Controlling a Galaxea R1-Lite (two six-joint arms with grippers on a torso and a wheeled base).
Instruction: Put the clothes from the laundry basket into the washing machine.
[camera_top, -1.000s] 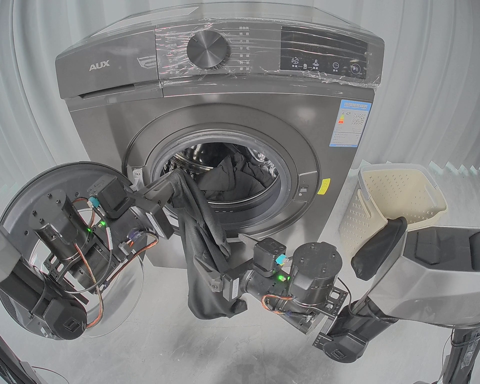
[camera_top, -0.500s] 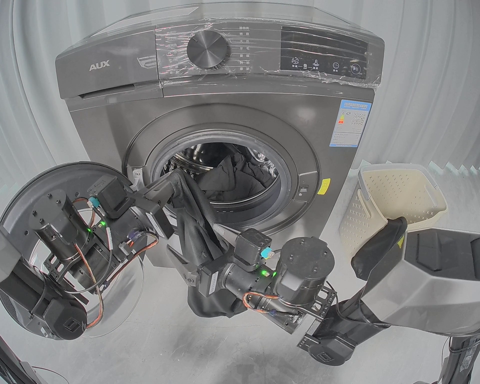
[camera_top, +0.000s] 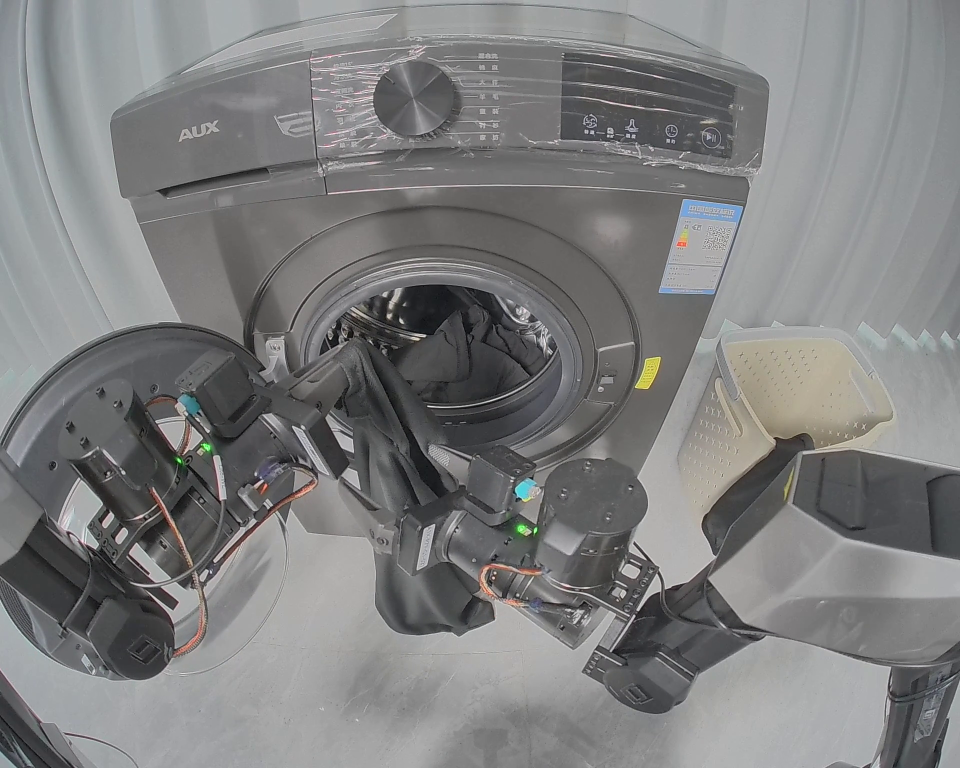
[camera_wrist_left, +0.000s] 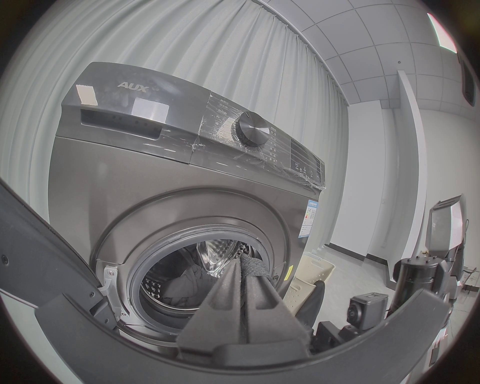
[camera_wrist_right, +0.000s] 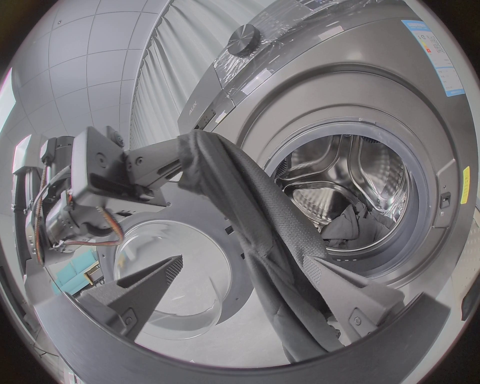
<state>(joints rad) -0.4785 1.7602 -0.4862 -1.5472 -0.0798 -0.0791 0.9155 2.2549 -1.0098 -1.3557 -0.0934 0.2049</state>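
- Head view: your left gripper (camera_top: 340, 368) pinches the dark garment (camera_top: 395, 460) at the drum rim of the washing machine (camera_top: 480, 220); it hangs down the front.
- Left wrist view: jaws clamped on fabric.
- Right wrist view: your right gripper (camera_wrist_right: 244, 260) gapes wide, garment against one finger.

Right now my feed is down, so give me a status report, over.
Left end effector shut on dark garment at drum mouth. Right end effector open at its hanging part. Door open, nothing blocking.
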